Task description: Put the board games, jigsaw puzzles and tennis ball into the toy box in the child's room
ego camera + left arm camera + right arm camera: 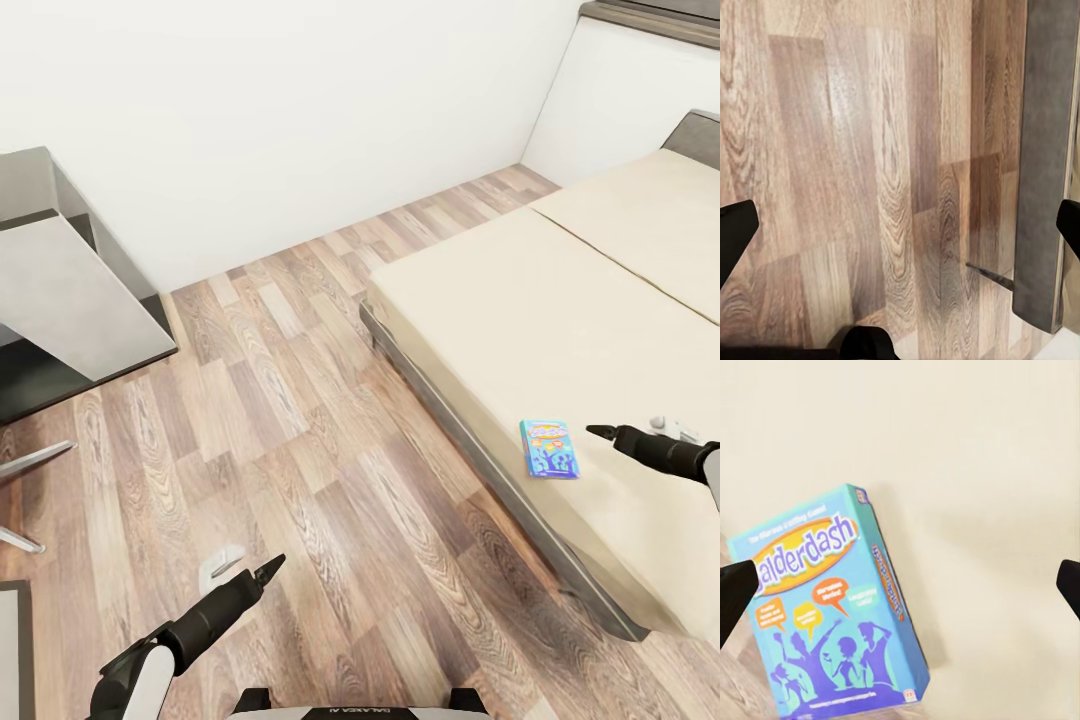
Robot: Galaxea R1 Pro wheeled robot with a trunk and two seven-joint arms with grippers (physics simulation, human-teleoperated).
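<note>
The step in hand looks like collecting one of the board games from the bed (560, 300): the right gripper (603, 432) hangs above the beige mattress just beside a blue game box (548, 448), its tip aimed at the box but not touching it. In the right wrist view the two dark fingers (735, 592) stand spread wide, with the game box (832, 607) lying off toward one of them, not centred in the gap, so nothing is held yet. The next move would likely call for shifting the gripper over until the box sits between the fingers, then coming down and closing across its narrow width; being thin and flat on a soft mattress, it may be awkward to get under. The box lies flat near the bed's floor-side edge, turquoise with an orange oval reading "alderdash" at its visible part, coloured speech bubbles and purple figures below. The left gripper (262, 574) hangs low over the wood floor (300, 400), its fingers (733, 232) also spread and empty. The grey bench (60, 270) stands well apart, by the wall.
</note>
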